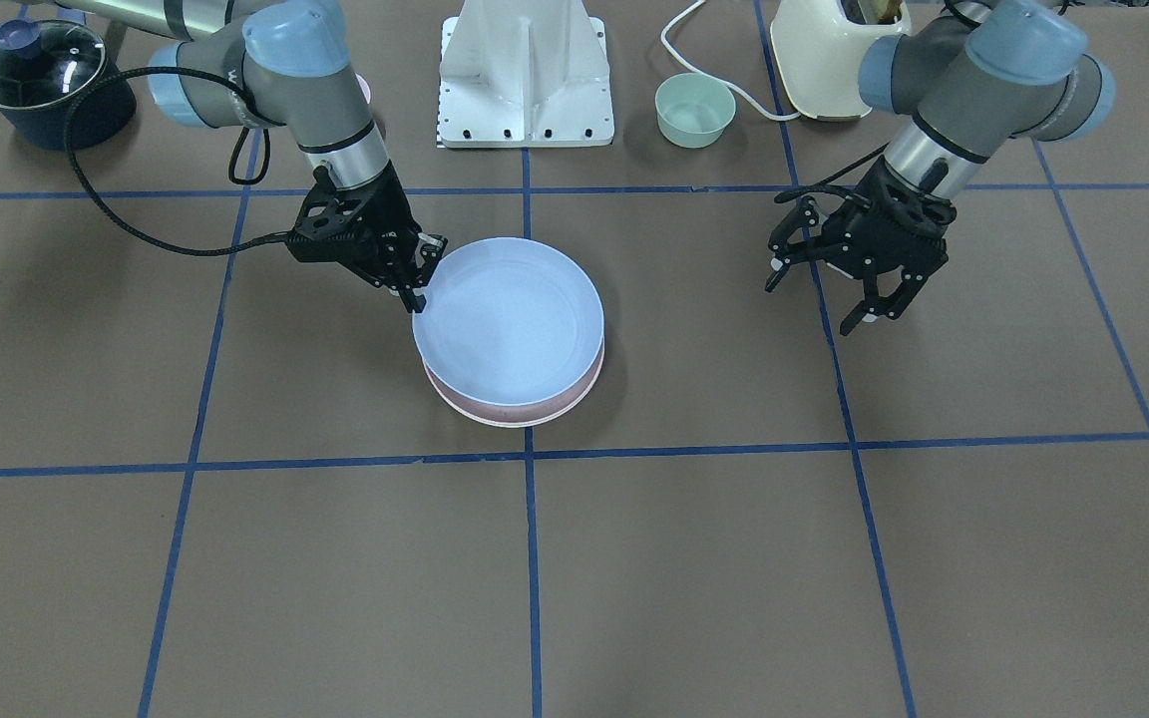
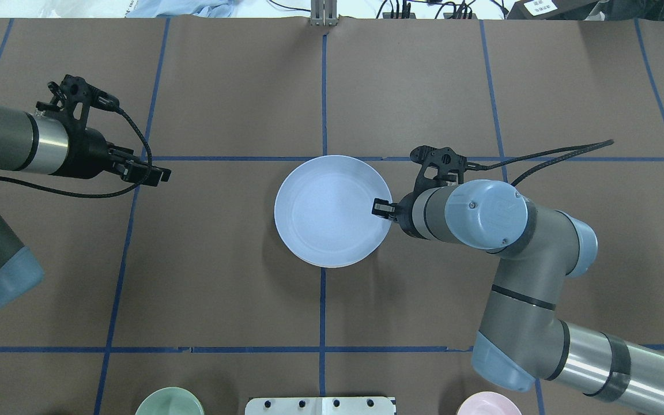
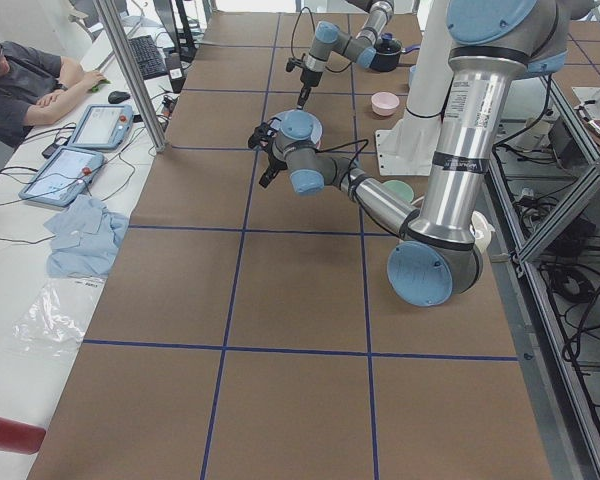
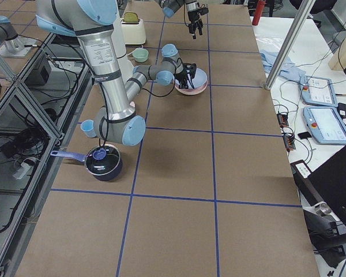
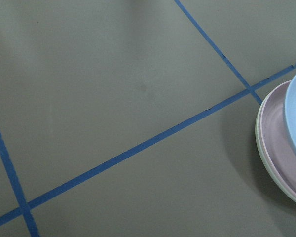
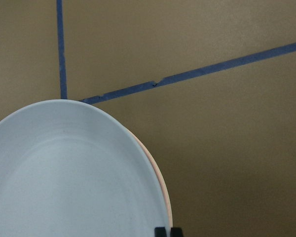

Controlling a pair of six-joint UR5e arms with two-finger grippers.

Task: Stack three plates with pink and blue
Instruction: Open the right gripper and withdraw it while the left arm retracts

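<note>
The pale blue plate (image 1: pixel 510 319) is held just above the pink plate (image 1: pixel 589 384), a little off-centre. The cream-white plate (image 1: pixel 505 423) is at the bottom and shows only as a thin rim. The stack is at the table's middle (image 2: pixel 332 210). My right gripper (image 1: pixel 415 291) is shut on the blue plate's rim on the robot's right side (image 2: pixel 383 207). The right wrist view shows the blue plate (image 6: pixel 64 173) and a sliver of pink rim (image 6: pixel 160 182). My left gripper (image 1: pixel 822 299) is open and empty, hovering well away from the stack (image 2: pixel 159 173). The left wrist view shows the stack's edge (image 5: pixel 276 143).
A green bowl (image 1: pixel 695 110) and a cream appliance (image 1: pixel 829 55) with its cord stand near the robot's base. A lidded dark pot (image 1: pixel 41 75) is at the far corner on the right arm's side. A pink bowl (image 2: pixel 489 403) and the white base mount (image 1: pixel 527 75) are also there.
</note>
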